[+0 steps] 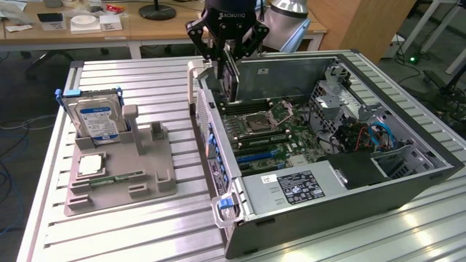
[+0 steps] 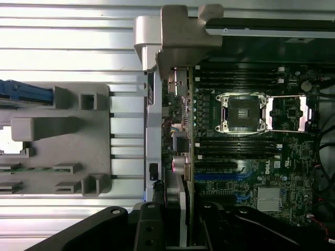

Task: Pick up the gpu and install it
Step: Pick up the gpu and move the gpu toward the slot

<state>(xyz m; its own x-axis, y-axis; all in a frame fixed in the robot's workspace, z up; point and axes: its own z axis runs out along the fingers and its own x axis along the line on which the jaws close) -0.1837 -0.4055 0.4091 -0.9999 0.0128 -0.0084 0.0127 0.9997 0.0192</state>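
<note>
Black fingers [image 1: 204, 46] clamp the gpu [image 1: 231, 79] upright, just inside the edge of the case [image 1: 378, 191] on the exterior view's left. We see the motherboard [image 1: 291, 128] lying bare beneath.

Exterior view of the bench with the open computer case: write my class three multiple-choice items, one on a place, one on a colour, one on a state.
1. Where does the hard drive stand?
A) in the grey holder, on the exterior view's left of the computer case
B) inside the case
C) in the jaws

2. What colour is the hard drive's label?
A) red
B) yellow
C) blue and white

3. How do the jaws of the gripper stand?
A) open and empty
B) closed on the gpu
C) closed on the memory stick

Answers:
1 A, it stands upright in the holder's slot.
2 C, the label shows blue and white.
3 B, the card hangs upright between them over the case.
</note>
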